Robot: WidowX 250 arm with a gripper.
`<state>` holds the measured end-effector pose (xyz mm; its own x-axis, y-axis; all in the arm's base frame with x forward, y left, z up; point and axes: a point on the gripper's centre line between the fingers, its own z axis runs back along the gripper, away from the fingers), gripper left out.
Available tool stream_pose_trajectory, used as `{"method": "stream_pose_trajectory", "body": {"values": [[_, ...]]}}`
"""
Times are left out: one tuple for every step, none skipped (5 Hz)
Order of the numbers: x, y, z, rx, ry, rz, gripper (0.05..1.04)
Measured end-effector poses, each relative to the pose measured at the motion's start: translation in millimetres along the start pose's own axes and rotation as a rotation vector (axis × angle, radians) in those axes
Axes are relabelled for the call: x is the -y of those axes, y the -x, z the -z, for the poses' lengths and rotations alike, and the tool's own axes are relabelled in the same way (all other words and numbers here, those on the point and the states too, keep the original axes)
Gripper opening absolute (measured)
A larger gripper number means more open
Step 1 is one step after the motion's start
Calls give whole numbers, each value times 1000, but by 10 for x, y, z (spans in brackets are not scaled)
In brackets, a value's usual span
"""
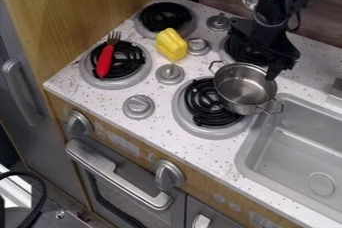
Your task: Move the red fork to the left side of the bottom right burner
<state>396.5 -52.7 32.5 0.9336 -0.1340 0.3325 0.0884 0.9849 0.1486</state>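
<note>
The black gripper hangs at the upper right, over the back right burner and close to the upper rim of the metal pot. Far to its left, the red fork lies on the front left burner, handle toward the front and dark tines toward the back. The bottom right burner has its black coil exposed on the left side. A metal pot sits over the right part of that burner.
A yellow pepper lies between the left burners and the back right burner. Stove knobs stand up between the burners. To the right is a grey sink. A wooden panel rises along the left side.
</note>
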Motion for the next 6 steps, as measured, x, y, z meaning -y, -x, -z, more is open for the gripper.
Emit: {"method": "stream_pose_trajectory", "body": {"values": [[15, 103, 127, -43, -1, 2, 1000], [-375, 139, 202, -78, -24, -93, 1000], [-892, 76, 170, -79, -65, -193, 1000], [-1390, 137, 149, -89, -117, -302, 1000], [-1868, 302, 246, -142, -170, -407, 1000], [-2295, 626, 423, -218, -212, -499, 1000]]}}
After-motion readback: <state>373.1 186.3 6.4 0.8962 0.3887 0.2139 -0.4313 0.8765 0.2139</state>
